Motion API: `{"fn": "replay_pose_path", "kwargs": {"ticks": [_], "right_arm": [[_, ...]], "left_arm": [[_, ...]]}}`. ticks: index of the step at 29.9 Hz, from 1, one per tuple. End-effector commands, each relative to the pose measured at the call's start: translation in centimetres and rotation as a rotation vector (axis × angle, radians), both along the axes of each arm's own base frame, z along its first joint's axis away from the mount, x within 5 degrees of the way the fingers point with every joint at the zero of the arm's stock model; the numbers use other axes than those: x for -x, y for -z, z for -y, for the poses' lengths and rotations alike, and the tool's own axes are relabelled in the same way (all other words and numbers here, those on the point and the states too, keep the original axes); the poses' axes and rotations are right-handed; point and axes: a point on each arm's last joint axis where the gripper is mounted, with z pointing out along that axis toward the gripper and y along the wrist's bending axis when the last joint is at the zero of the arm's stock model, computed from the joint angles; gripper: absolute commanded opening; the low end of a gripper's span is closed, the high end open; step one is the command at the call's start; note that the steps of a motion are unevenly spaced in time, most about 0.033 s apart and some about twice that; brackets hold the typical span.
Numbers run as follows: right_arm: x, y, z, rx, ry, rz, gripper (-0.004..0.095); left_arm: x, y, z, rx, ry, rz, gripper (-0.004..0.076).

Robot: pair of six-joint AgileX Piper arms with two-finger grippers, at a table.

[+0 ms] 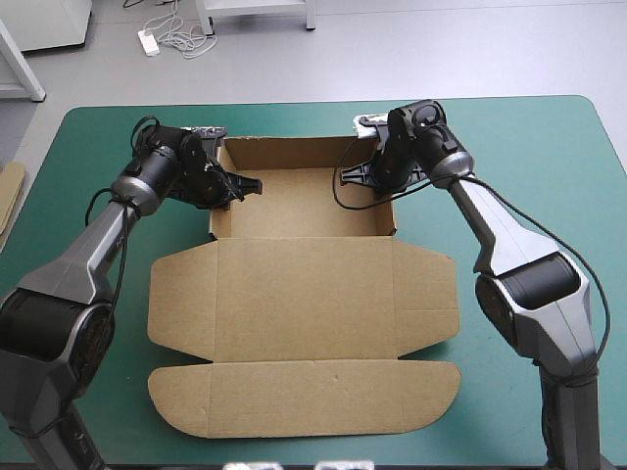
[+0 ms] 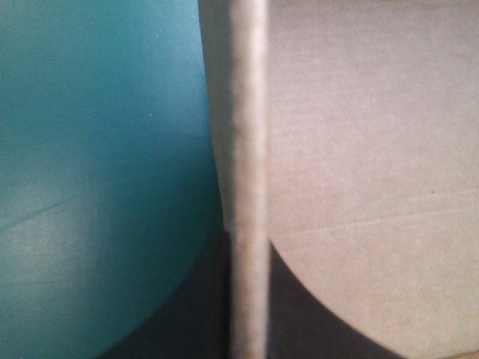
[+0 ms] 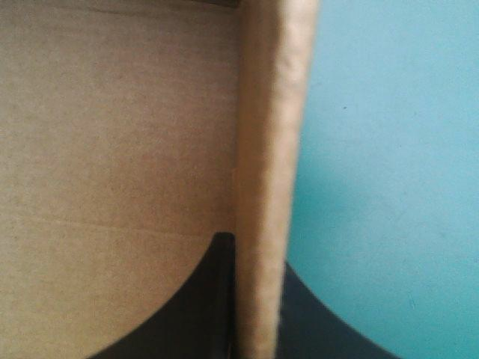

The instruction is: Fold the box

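So the box (image 1: 304, 294) sits pretty much mid-worktop. The tray half is on the far side with its walls standing up, and the lid (image 1: 304, 397) and its flaps lie flat toward the near edge. You've got both side walls pinched. The left pincer (image 1: 243, 185) is clamped on the left wall (image 2: 248, 149), one finger inside the tray and one outside over the teal-green cover. The right pincer (image 1: 361, 176) is doing the mirror job on the right wall (image 3: 266, 149). In both wrist views the board edge runs straight up between the black fingers, so the grip looks square.

I'd guess the step in hand is seating these walls so they stay up by themselves. My tips:
- Keep both sides moving together. If one arm leads, the tray will probably skew on the worktop (image 1: 549, 147).
- Press down along the wall rather than pulling it in or out, since thin board creases easily.
- Let go one side at a time and see if the wall holds before backing off.

There's also a bit of spare board (image 1: 10, 196) poking in at the worktop's left edge. It's well apart, so just ignore it.
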Motion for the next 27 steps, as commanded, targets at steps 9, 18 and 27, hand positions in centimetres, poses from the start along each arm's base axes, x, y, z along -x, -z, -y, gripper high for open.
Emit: {"fn": "replay_pose_path", "kwargs": {"ticks": [9, 18, 27], "right_arm": [[-0.4, 0.0, 0.2, 0.039, 0.0, 0.023, -0.0008], [-1.0, 0.8, 0.3, 0.053, 0.017, 0.027, 0.0026], [-1.3, -0.4, 1.1, 0.05, 0.038, 0.054, 0.025]], "left_arm": [[-1.4, 1.3, 0.9, 0.045, -0.001, 0.0, -0.0008], [-1.7, 1.3, 0.9, 0.043, -0.001, 0.029, 0.0074], [-1.6, 1.2, 0.9, 0.043, 0.002, 0.03, 0.043]]}}
